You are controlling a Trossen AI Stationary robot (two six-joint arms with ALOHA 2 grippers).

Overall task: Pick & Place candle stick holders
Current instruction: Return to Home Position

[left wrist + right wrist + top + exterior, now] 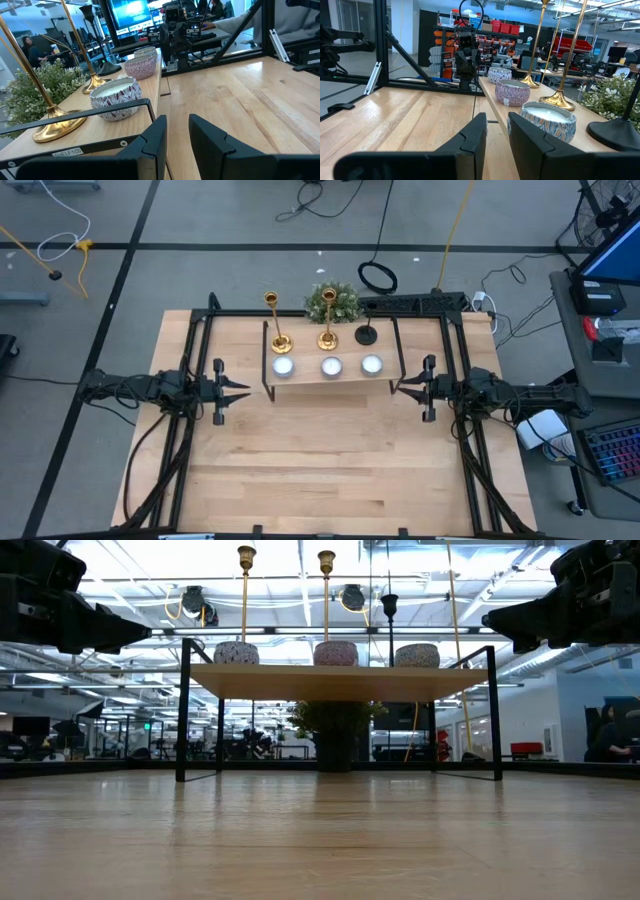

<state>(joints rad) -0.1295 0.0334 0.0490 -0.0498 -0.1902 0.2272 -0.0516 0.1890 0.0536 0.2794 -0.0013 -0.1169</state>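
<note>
Two slim gold candlesticks [275,320] [328,315] and a shorter black one [366,334] stand by their round bases on a small wooden shelf [325,378] at the table's far middle. They also show in the left wrist view [50,126] and the right wrist view [559,102]. My left gripper [245,389] hovers left of the shelf, open and empty. My right gripper [398,387] hovers right of the shelf, open and empty.
Three patterned round tins [283,366] [331,366] [371,364] stand along the shelf's near edge. A bushy green plant [335,302] stands behind the shelf. Black frame rails [196,350] run along the table's sides. Bare wooden tabletop [320,470] lies near.
</note>
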